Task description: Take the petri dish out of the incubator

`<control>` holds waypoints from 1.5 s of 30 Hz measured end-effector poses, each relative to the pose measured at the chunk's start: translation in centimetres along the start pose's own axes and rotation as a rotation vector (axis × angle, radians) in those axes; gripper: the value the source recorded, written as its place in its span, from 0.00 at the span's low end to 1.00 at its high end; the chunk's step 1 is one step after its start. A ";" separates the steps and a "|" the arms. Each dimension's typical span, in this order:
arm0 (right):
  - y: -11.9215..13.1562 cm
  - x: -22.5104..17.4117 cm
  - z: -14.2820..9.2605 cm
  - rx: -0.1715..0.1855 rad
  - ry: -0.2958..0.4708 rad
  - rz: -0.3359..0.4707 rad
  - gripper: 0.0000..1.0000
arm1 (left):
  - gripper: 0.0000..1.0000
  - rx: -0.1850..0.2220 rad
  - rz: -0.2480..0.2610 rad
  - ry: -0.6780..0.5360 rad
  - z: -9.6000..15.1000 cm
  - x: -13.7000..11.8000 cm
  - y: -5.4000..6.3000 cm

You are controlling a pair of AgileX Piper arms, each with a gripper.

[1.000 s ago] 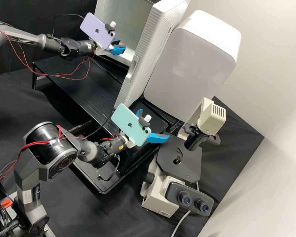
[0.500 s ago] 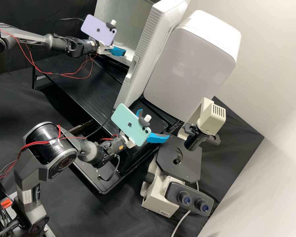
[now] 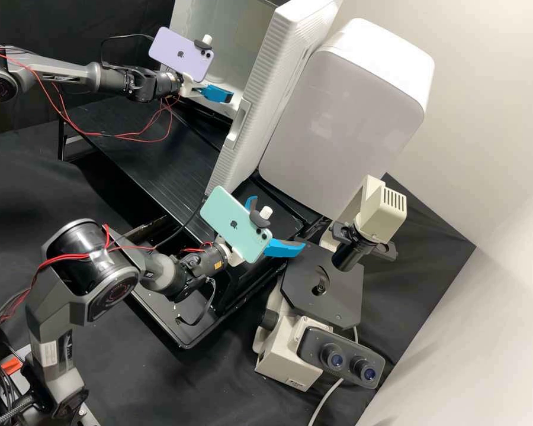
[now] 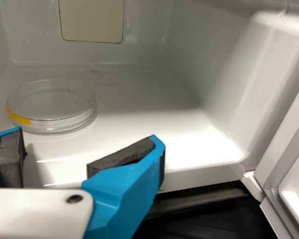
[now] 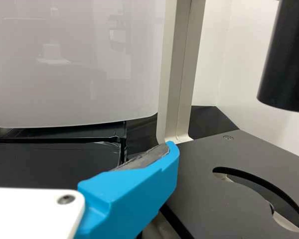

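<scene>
You have the white incubator [image 3: 349,106] standing on a black ribbed platform [image 3: 154,154] at the back of the table [image 3: 130,378], its door [image 3: 278,77] swung wide open towards the camera. The microscope [image 3: 320,319] stands just beside the incubator at the near right, eyepieces facing forward.

Left arm [image 3: 71,71]: it comes in from the far left, stretched out nearly level over the platform, with its wrist pointing into the open chamber. A lilac phone [image 3: 181,53] is clamped on top of the wrist. The left hand [image 3: 214,93] sits at the chamber's threshold. In the left wrist view you see this hand [image 4: 72,159] with its fingers spread and nothing between them, the pads over the front edge of the white chamber floor [image 4: 189,144].

Right arm [image 3: 89,278]: it rises from the near left corner, with the forearm lying low and level along the front of the platform. A mint phone [image 3: 237,222] is clamped on the wrist. The right hand [image 3: 268,226] hovers at the edge of the microscope stage [image 3: 323,290], below the incubator's front corner. Its blue fingers stand apart in the high view and hold nothing. The right wrist view shows one finger [image 5: 134,194] above the stage [image 5: 229,189].

The petri dish [image 4: 52,104] lies flat on the chamber floor inside the incubator, lid on, with a yellow mark on its side wall. It sits just beyond the left hand's fingertips, which do not touch it.
</scene>
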 end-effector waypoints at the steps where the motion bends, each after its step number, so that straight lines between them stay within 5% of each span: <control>1: 0.0 0.0 0.0 0.000 0.000 0.000 1.00 | 1.00 0.001 -0.001 0.002 0.0 0.0 -0.1; 8: 0.0 0.0 0.0 0.000 0.000 0.000 1.00 | 1.00 0.002 -0.002 0.004 -0.1 0.0 -0.1; 23: 0.0 0.0 0.0 0.000 0.000 0.000 1.00 | 1.00 -0.043 0.023 0.057 1.3 1.2 1.9; 39: 0.0 0.0 0.0 0.000 0.000 0.000 1.00 | 1.00 0.036 0.028 0.112 1.6 3.7 1.8; 45: 0.0 0.0 0.0 0.000 0.000 0.000 1.00 | 1.00 0.034 0.020 0.145 1.2 3.7 1.8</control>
